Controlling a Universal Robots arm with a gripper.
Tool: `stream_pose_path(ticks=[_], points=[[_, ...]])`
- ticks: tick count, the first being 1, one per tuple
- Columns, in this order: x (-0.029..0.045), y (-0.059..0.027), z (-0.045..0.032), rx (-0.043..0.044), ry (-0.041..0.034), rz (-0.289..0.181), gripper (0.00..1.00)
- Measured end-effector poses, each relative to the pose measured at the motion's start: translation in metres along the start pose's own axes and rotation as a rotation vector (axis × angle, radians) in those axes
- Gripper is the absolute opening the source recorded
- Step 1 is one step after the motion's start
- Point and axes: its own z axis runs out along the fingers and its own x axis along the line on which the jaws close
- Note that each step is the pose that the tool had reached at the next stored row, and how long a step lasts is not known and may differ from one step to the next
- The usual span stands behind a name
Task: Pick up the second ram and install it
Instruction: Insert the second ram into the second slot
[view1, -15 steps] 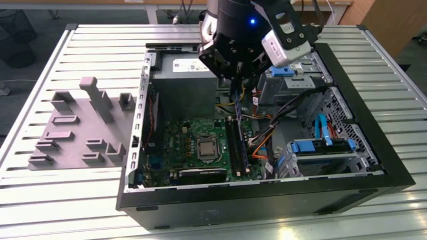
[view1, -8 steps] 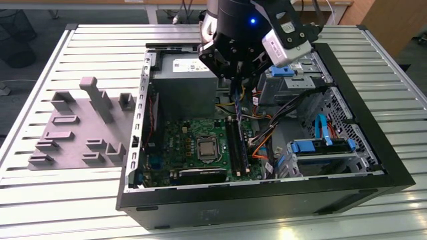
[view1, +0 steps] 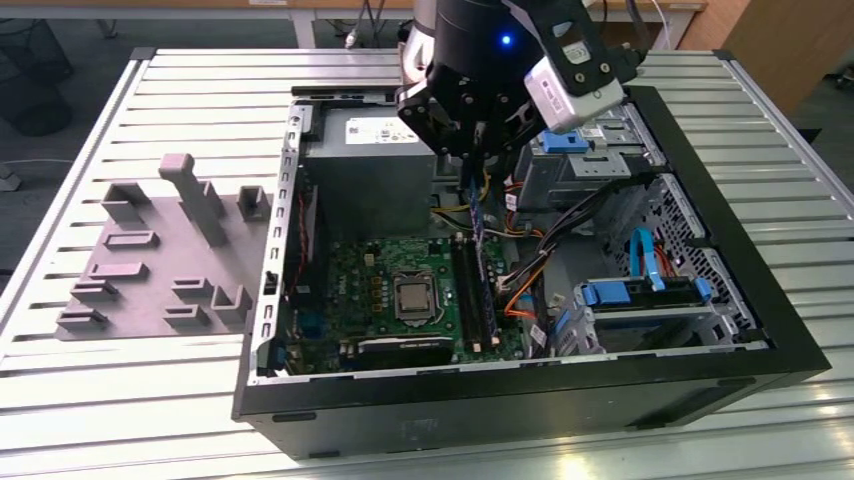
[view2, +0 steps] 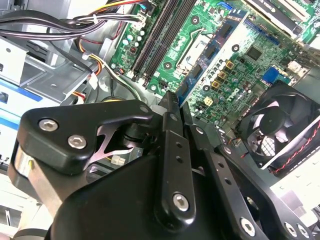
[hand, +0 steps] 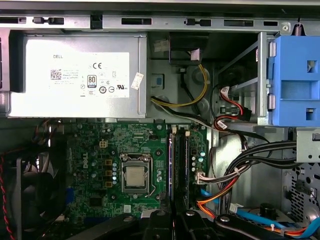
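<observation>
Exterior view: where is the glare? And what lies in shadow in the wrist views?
Exterior view: glare on the slatted table along the lower edge; first wrist view: the fan in shadow, the power supply bright; second wrist view: the motherboard is well lit.

Slatted metal table — open black computer case beside grey fixture plate, seemingly touching.

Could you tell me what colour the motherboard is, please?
The flat printed motherboard is dark green, best seen in the first wrist view.
</observation>
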Motion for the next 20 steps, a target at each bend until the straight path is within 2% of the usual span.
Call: stream_pose_path(ticks=[20], points=[[0.0001, 0.0000, 0.0078, -0.0002, 0.0000, 0.000, 0.14]])
